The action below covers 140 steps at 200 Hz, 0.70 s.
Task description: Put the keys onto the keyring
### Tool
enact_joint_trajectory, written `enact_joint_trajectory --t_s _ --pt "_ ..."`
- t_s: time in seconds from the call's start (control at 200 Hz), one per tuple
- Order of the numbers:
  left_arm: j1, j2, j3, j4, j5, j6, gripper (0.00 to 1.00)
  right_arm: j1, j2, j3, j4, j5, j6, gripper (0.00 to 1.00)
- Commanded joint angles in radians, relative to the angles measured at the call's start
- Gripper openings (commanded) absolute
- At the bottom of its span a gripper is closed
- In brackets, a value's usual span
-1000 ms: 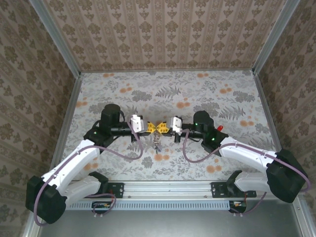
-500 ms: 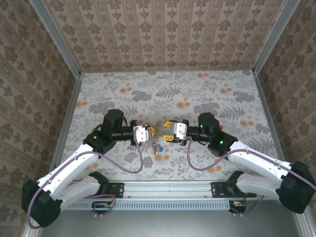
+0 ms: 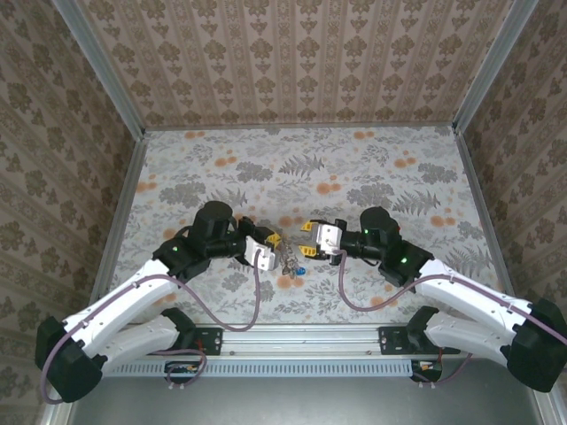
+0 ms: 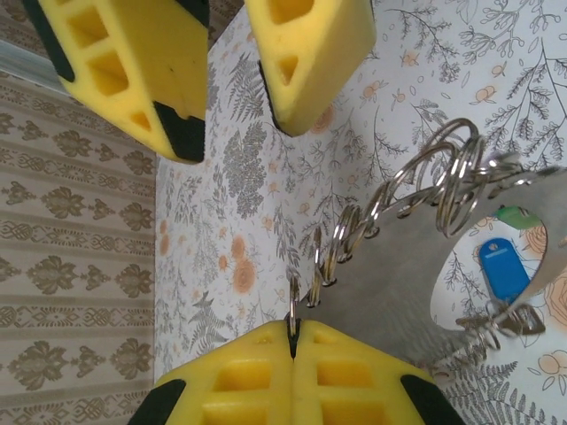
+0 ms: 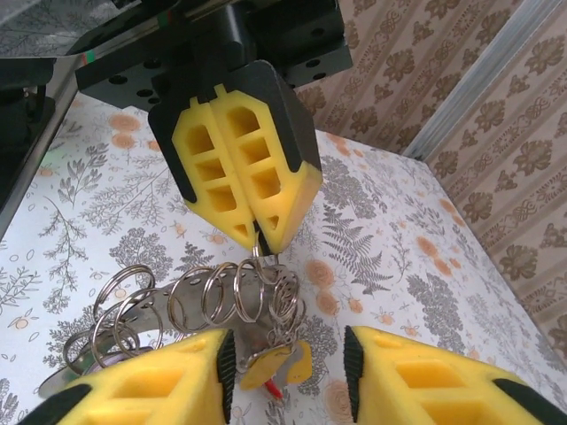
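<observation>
top external shows the right pincer now released and backed off just beside the keyring, which stays gripped in the clenched left pincer, keys dangling under the keyring, so a key was probably just let go onto it.

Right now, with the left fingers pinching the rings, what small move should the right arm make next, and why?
Probably move the right fingers left, up to the keyring. They stand open and the yellow plastic-headed key appears to hang beyond their tips, below the silver wire split rings, and the left fingers are shut on one ring, holding the bunch steady.
</observation>
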Motion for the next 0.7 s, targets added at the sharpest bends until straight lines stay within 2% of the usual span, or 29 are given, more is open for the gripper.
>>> enact_joint_trajectory --t_s 0.0,0.25,0.485,0.695 --pt "-0.008 -0.009 0.044 0.047 0.032 0.009 0.00 0.001 0.031 0.035 -0.033 0.002 -0.041 0.36" --pt "-0.011 -0.012 0.044 0.079 0.076 -0.043 0.00 0.035 0.098 0.070 0.001 0.047 -0.114 0.27" --pt "-0.013 -0.009 0.039 0.100 0.097 -0.075 0.00 0.055 0.117 0.077 0.013 0.040 -0.127 0.28" --pt "-0.013 -0.010 0.038 0.090 0.090 -0.079 0.00 0.056 0.050 0.037 -0.032 0.059 -0.155 0.31"
